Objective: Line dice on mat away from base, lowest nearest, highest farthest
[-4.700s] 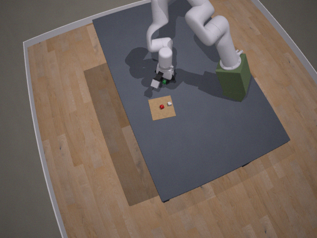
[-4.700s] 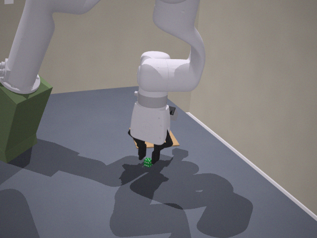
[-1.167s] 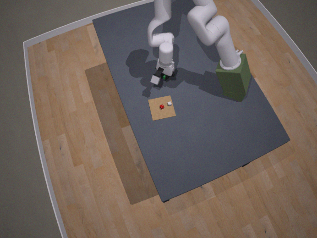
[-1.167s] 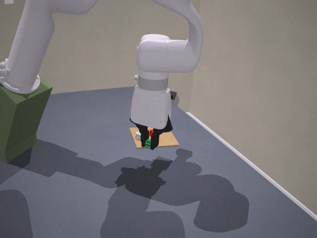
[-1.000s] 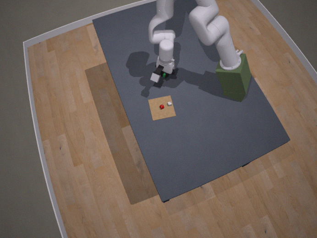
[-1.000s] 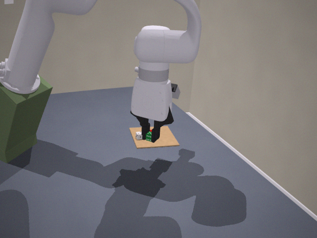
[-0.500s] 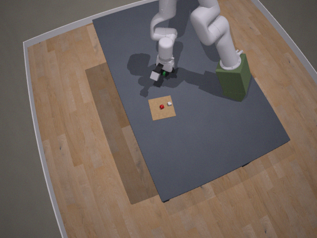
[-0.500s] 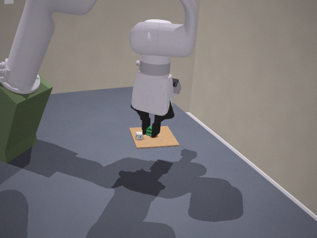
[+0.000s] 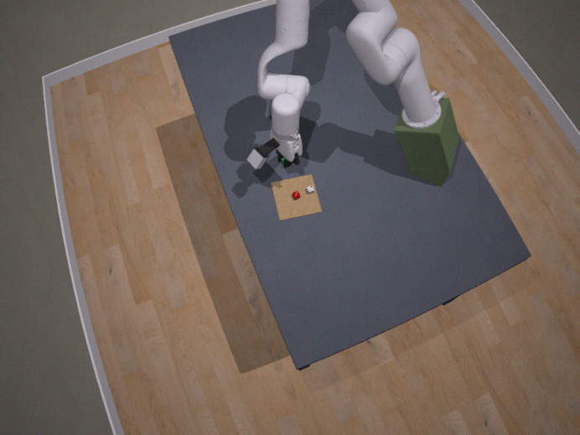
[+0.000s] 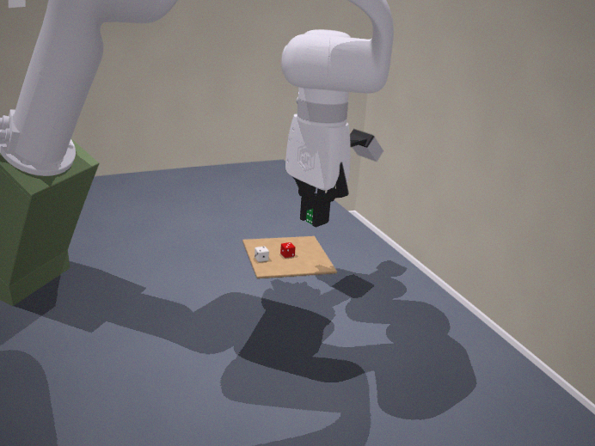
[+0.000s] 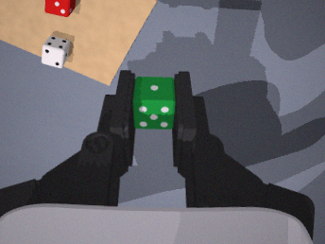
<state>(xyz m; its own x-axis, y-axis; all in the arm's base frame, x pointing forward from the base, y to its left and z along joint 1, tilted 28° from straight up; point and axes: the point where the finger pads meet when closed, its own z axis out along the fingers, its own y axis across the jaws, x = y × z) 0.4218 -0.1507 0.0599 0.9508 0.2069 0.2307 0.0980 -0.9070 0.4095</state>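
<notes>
While the white arm [image 9: 285,113] [image 10: 329,61] reaches out over the dark table [image 9: 367,241] [image 10: 174,212] [image 11: 21,75], its jaws are clamped on the green die [image 9: 282,160] [image 10: 309,216] [image 11: 154,103]. One black finger presses on each side of it. The jaws point down, and the green die is up in the air, near the mat [image 9: 296,210] [image 10: 295,268] [image 11: 101,61] and not on it. In the wrist view, it shows one dot on one face and five dots on another.

The tan mat lies flat on the table. Two dice sit on it, a little way apart and not touching. The white die [image 9: 309,189] [image 10: 261,253] [image 11: 56,51] is close to the mat's edge, on the side near the green block [image 9: 418,152] [image 10: 49,217] that holds up the arm. It has four dots on top. The red die [image 9: 296,194] [image 10: 287,250] [image 11: 60,0] is farther from the block, nearer the middle of the mat, with three dots on top. Both sit flat. The arm's shadow falls on the table, and a bit of shadow touches one corner of the mat.
</notes>
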